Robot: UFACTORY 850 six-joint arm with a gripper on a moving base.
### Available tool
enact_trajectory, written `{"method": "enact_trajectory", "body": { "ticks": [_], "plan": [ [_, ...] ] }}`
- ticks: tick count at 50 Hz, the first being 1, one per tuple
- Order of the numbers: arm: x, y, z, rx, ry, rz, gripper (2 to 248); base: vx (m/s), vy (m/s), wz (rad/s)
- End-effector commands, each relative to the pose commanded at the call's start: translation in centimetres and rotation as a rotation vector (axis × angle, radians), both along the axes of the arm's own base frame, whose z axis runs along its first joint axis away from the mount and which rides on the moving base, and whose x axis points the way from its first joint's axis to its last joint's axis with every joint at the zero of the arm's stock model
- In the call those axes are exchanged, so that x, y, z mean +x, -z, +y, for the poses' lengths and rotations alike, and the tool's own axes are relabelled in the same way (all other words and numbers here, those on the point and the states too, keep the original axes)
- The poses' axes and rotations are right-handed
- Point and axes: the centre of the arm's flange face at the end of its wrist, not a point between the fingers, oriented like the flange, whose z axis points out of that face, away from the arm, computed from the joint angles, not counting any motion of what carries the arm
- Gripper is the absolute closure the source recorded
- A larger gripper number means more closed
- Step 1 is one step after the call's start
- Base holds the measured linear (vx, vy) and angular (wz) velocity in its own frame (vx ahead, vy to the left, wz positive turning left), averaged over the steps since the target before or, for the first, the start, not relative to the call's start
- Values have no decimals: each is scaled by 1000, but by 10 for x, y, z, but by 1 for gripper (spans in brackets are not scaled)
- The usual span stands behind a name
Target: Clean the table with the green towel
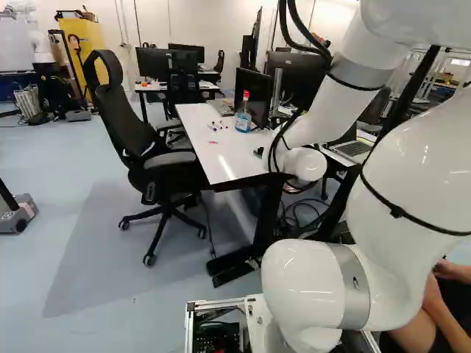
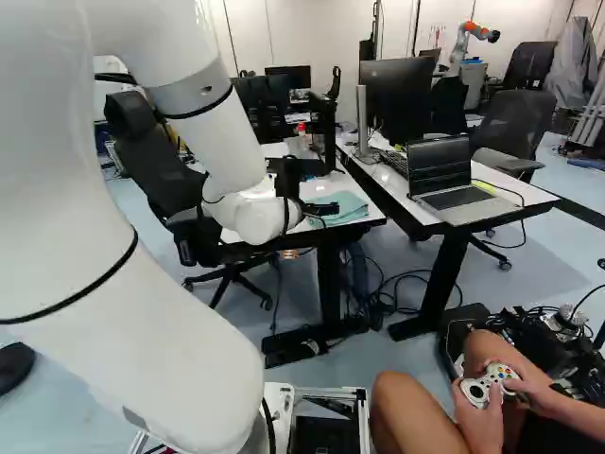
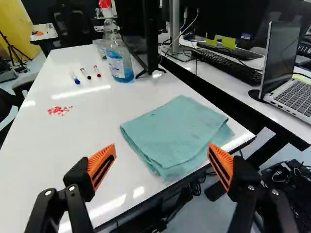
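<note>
The left base view is showing a glossy white table (image 1: 239, 156), the right a folded green cloth towel (image 2: 350, 205) lying near its edge. In the wrist view, orange-padded black jaws are gaping; descending too low could jam them against the table.

Apparently open air above towel (image 3: 177, 130)

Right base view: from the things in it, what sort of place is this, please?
Most likely a robotics lab set up like an office: an open laptop stands on a desk, a black office chair is behind it, and another robot stands farther back.
</note>
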Motion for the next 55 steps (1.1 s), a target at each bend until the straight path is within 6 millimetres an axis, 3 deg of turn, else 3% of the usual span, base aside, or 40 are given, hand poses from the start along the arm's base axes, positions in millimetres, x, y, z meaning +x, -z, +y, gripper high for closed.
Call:
{"method": "enact_trajectory", "body": {
  "ticks": [55],
  "plan": [
    [98,5,-49,3,55,12,3,0,0,0]
  ]
}}
